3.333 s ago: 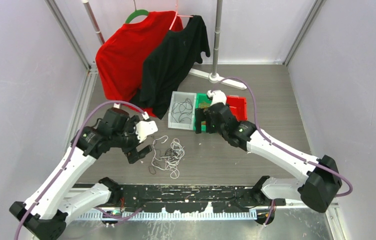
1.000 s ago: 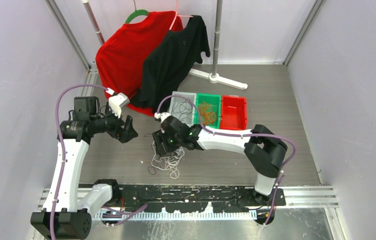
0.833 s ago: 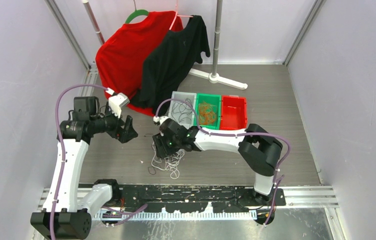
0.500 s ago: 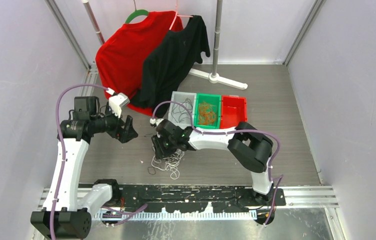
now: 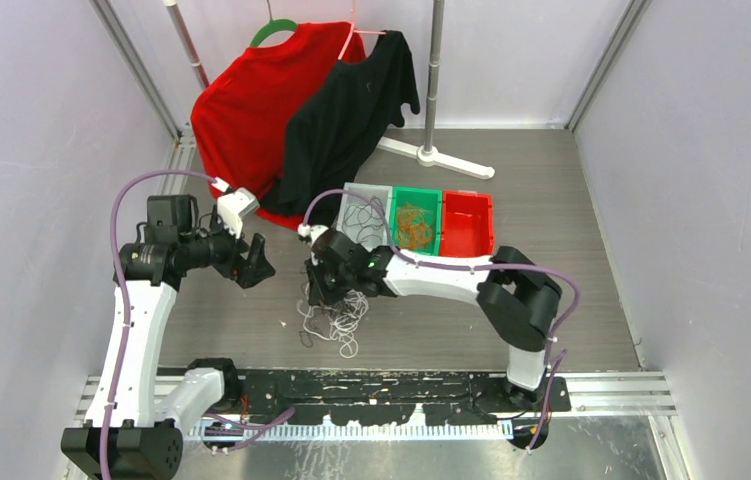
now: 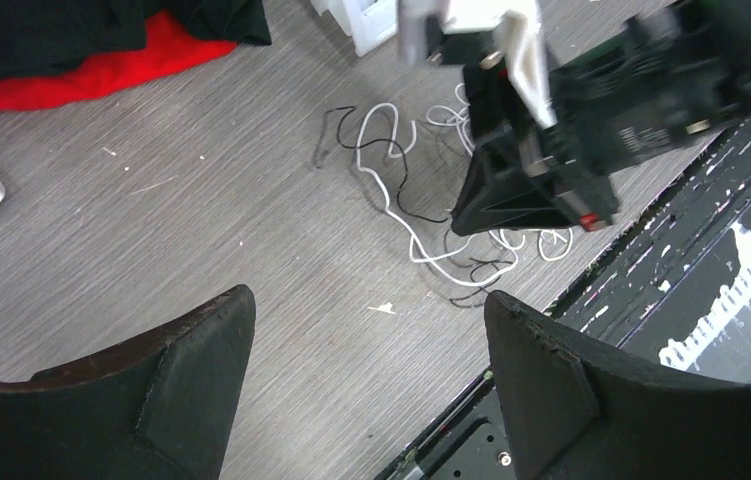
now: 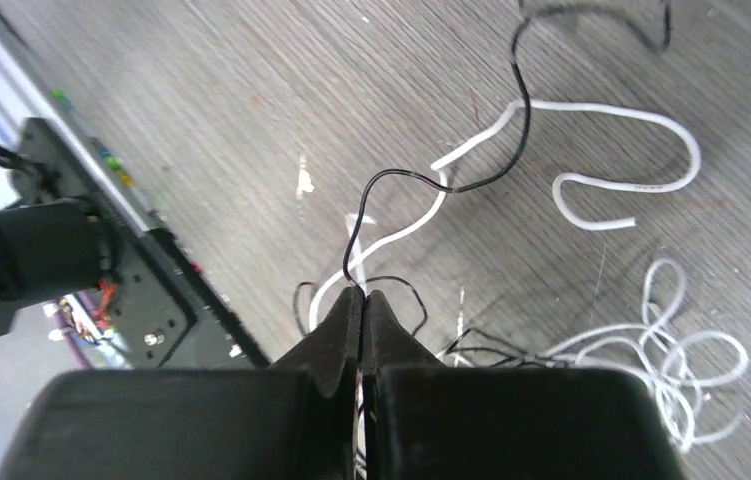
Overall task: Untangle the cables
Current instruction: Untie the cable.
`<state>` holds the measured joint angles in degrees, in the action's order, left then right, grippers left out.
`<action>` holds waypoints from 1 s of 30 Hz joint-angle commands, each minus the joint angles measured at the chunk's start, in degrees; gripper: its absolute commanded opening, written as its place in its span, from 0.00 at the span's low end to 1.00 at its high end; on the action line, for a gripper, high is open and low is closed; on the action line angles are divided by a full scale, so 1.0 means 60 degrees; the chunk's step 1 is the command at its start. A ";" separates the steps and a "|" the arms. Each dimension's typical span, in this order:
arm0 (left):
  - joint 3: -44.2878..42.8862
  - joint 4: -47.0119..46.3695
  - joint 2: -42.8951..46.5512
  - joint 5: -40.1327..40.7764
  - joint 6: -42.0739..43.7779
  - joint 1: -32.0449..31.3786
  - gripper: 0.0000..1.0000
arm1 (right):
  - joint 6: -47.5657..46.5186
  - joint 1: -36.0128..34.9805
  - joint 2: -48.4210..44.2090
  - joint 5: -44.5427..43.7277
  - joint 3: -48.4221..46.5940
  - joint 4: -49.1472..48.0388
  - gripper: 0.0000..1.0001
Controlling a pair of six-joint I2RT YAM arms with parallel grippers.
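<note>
A loose tangle of white and black cables [image 5: 337, 318] lies on the grey table just in front of the arms. My right gripper [image 5: 319, 290] is low over its left part. In the right wrist view the right gripper [image 7: 361, 293] is shut on a thin black cable [image 7: 483, 180] that curves away from the tips, over a white cable [image 7: 631, 186]. My left gripper [image 5: 256, 268] hangs open to the left of the pile. The left wrist view shows the left gripper [image 6: 368, 300] with nothing between its fingers and the tangle [image 6: 406, 215] beyond.
Three small bins stand behind the pile: a clear one [image 5: 352, 193] with black cords, a green one [image 5: 417, 192] with orange-brown cords, and a red one [image 5: 469, 222]. A red shirt [image 5: 241, 110] and a black shirt [image 5: 351, 115] hang at the back. A black rail [image 5: 371, 385] runs along the near edge.
My right gripper has closed from open onto the black cable and shifted left and down over the pile. The left arm has shifted a little and stayed open.
</note>
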<state>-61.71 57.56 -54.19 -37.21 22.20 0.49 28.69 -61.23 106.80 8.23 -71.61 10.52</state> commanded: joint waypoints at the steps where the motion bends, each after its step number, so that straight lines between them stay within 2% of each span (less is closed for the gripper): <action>1: 0.0000 -0.0022 0.0191 -0.0404 0.0383 0.0036 0.85 | 0.0045 -0.0056 -0.1711 -0.0300 -0.0144 -0.0156 0.01; 9: -0.0286 0.0454 0.0098 -0.1360 0.0568 0.0035 0.85 | -0.0376 -0.0013 -0.3631 -0.0582 -0.0119 0.0191 0.01; 17: -0.0162 0.0093 0.0582 -0.2679 0.0178 0.0023 0.86 | -0.0621 0.0006 -0.4289 -0.0291 -0.0037 0.0121 0.01; 22: -0.0068 -0.0991 0.0639 -0.2897 -0.1279 0.0015 0.87 | -0.0725 0.0001 -0.4768 0.0434 0.0336 -0.0508 0.01; 25: -0.0143 -0.1560 0.0583 -0.3024 -0.2085 -0.0089 1.00 | -0.0772 0.0002 -0.4926 0.0841 0.0619 -0.0726 0.01; 27: -0.0330 -0.1369 0.0567 -0.2983 -0.1412 -0.0349 0.99 | -0.0827 0.0001 -0.4985 0.1085 0.0676 -0.0684 0.01; 30: -0.0786 -0.0406 0.0562 -0.2552 0.0796 -0.0772 0.99 | -0.0989 0.0006 -0.5104 0.1470 0.0742 -0.0383 0.01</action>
<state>-61.93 53.01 -51.13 -52.51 16.12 -1.43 24.86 -61.28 79.33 12.27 -67.48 10.52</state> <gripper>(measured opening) 0.993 0.040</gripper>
